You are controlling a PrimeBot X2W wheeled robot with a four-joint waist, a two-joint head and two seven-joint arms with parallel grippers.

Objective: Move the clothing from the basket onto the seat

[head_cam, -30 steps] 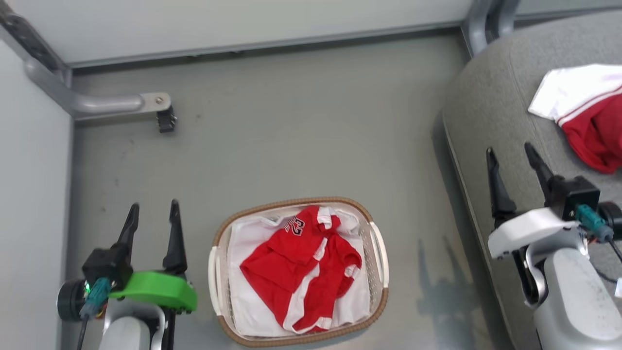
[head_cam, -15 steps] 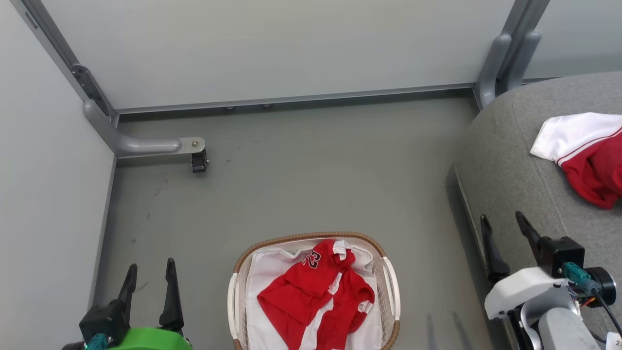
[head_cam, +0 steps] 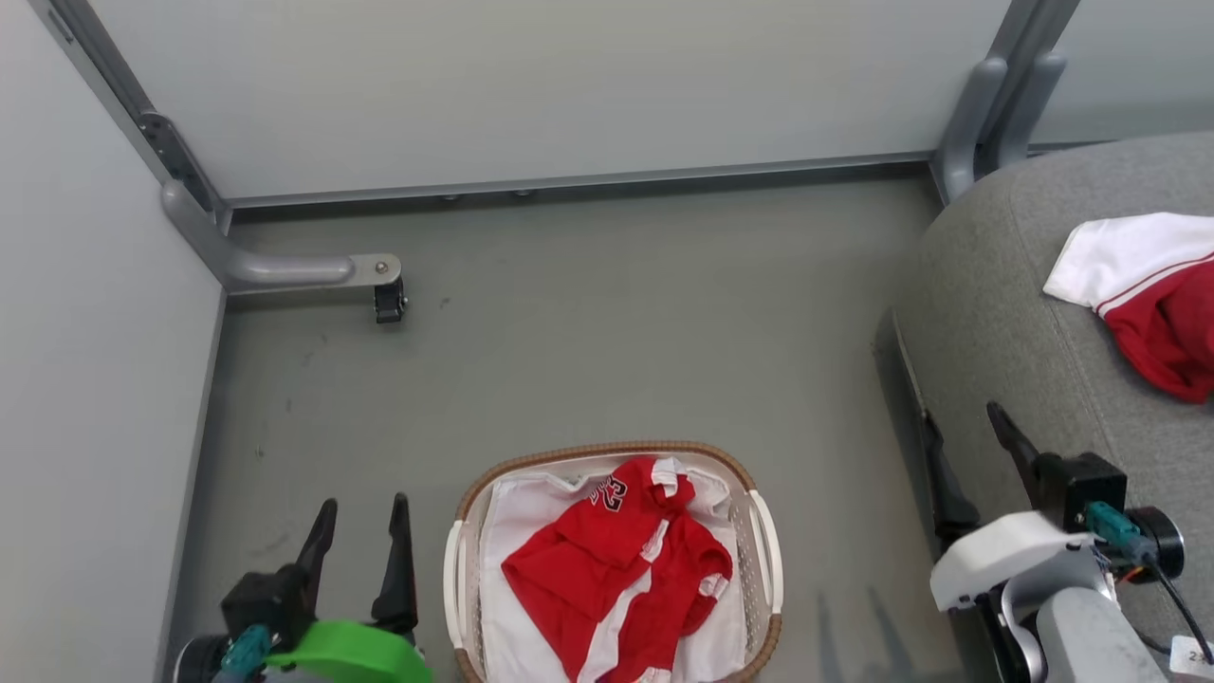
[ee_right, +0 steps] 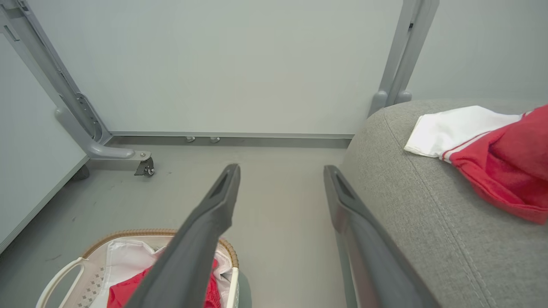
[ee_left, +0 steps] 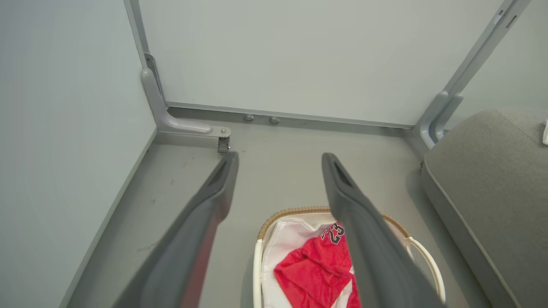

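Note:
A white perforated basket (head_cam: 764, 545) with a brown woven rim stands on the floor at bottom centre, holding a crumpled red garment (head_cam: 607, 564) with white trim on a white liner. Another red and white garment (head_cam: 1152, 294) lies on the grey seat (head_cam: 1005, 313) at the right. My left gripper (head_cam: 362, 517) is open and empty, just left of the basket. My right gripper (head_cam: 963, 427) is open and empty at the seat's near edge. The left wrist view looks over the basket (ee_left: 291, 211) and garment (ee_left: 317, 269); the right wrist view takes in the seat (ee_right: 419, 201) and its garment (ee_right: 501, 162).
Pale partition panels close off the far side and the left. A grey metal foot with a small black caster (head_cam: 389, 302) sticks out on the floor at the left, and a grey post (head_cam: 991, 114) stands by the seat's far corner. Bare grey floor (head_cam: 616, 332) lies beyond the basket.
The head camera tilted up, so the basket slid down the picture. My left gripper moved right, closer to the basket; my right gripper edged slightly left. Both stayed open.

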